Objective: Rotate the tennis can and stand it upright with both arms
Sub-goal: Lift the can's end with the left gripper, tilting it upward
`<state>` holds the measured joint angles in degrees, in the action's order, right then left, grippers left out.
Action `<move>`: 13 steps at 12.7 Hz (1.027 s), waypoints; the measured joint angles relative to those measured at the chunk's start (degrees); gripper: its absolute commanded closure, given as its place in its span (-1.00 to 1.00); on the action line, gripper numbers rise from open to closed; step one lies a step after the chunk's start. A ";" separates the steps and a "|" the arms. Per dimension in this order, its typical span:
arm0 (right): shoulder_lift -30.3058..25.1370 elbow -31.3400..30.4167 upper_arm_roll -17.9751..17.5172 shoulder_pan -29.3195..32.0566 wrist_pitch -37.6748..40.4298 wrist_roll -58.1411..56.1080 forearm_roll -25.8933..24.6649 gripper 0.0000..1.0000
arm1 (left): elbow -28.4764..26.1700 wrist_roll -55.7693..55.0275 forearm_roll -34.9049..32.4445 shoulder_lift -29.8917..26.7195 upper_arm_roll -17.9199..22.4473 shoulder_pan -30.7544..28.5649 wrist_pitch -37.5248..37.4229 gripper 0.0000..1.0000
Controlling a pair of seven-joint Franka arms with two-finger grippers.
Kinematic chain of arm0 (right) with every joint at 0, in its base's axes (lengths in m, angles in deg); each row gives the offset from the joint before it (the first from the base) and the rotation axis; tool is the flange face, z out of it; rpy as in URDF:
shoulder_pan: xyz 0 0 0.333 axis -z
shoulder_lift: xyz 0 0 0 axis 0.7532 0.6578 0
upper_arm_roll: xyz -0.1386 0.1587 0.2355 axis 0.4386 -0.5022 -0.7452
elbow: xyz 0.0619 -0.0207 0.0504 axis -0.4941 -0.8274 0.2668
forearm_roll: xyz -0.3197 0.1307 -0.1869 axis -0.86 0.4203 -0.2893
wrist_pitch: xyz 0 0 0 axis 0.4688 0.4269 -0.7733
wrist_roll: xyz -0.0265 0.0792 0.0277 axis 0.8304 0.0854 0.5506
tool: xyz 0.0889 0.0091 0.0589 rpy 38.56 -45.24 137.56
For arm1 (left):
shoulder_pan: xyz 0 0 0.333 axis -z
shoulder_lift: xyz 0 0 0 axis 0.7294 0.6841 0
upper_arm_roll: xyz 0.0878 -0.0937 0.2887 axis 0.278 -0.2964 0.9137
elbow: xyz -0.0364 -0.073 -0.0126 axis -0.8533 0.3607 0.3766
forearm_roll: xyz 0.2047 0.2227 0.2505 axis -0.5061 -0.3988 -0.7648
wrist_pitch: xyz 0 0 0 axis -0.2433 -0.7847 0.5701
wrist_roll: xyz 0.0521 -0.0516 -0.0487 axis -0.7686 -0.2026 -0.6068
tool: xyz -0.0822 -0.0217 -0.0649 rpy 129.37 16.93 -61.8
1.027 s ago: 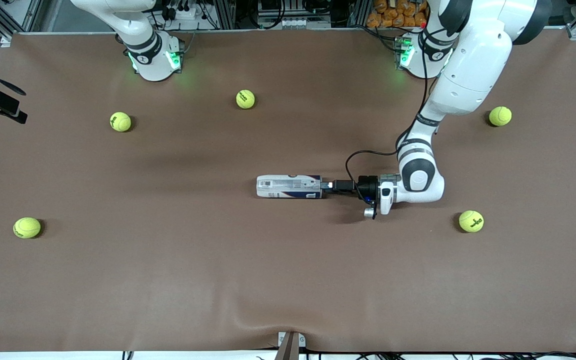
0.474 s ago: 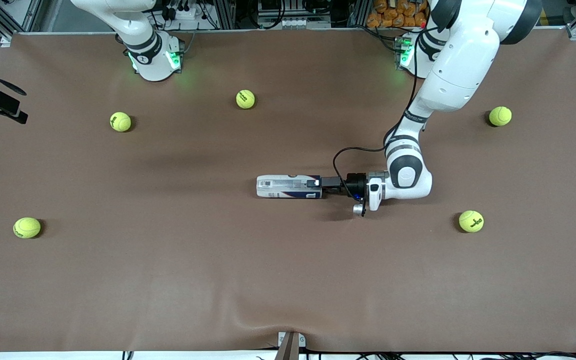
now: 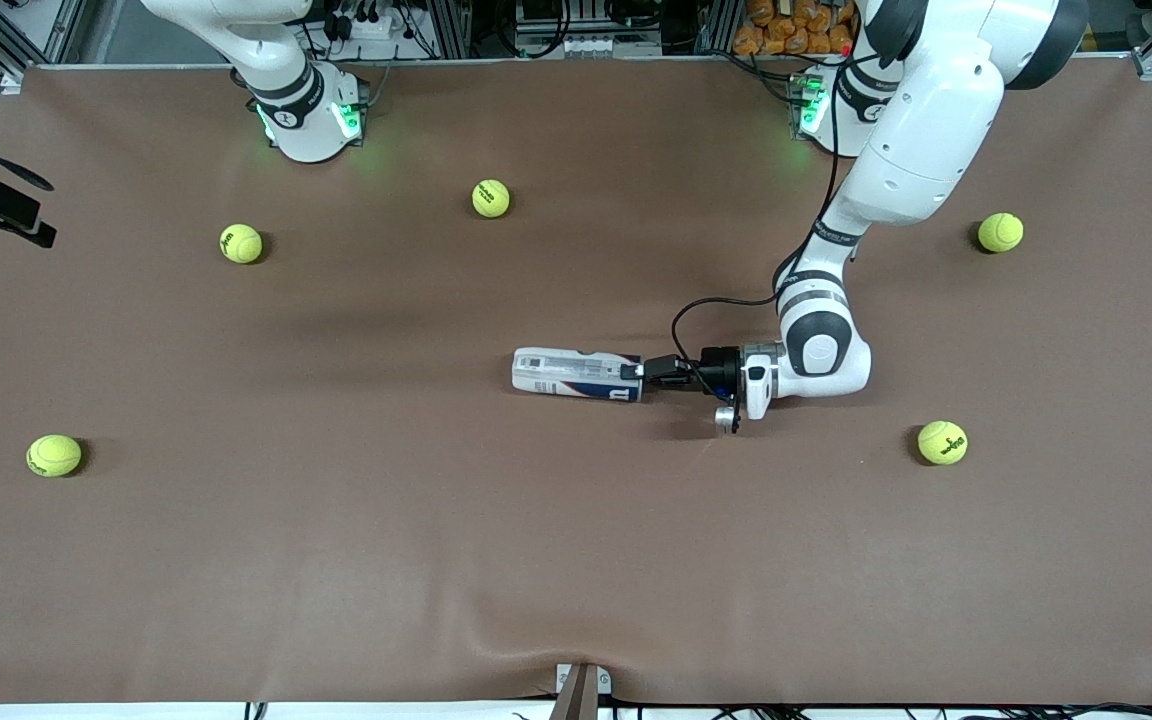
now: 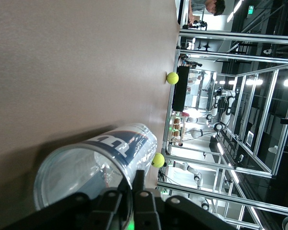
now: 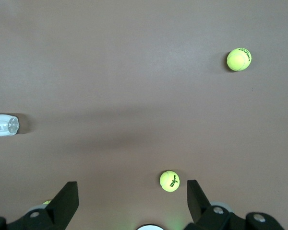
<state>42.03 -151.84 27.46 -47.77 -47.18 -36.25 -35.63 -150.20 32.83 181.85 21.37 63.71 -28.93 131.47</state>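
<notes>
Slim clear plastic tennis can [image 3: 578,375] with white and dark-blue label lies on its side at frame centre on the brown table cover [image 3: 576,560]. My left gripper [image 3: 648,374] comes in level from the right of the frame and is clamped shut on the can's open rim; wrist view shows one finger inside the mouth, one outside [image 4: 126,203].

Right gripper [image 5: 133,201] waits high with jaws spread wide, holding nothing.

Risks I see: thin wall may buckle or slip from this rim pinch when I lift; the can could roll toward the yellow-green tennis balls [image 3: 942,442]; a one-ended hold may let it swing
</notes>
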 measured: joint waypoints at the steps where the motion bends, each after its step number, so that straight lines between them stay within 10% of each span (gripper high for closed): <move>1: 0.01 -0.01 0.00 0.00 0.00 0.00 0.00 -1.00 | 0.24 0.00 0.00 -0.06 -0.03 0.00 -0.14 1.00; 7: 0.02 -0.04 -0.08 0.00 -0.03 -0.04 0.03 -1.00 | 2.50 -4.32 -0.41 -4.30 0.07 -0.04 -0.02 1.00; 13: 0.02 -0.05 -0.14 0.00 -0.09 -0.14 0.05 -1.00 | 7.30 -27.25 -17.17 -12.66 0.97 -0.20 4.04 1.00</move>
<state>42.05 -151.89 27.33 -47.77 -47.26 -36.39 -35.59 -142.89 5.58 164.68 8.71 64.69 -29.13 135.51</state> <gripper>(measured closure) 0.000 0.956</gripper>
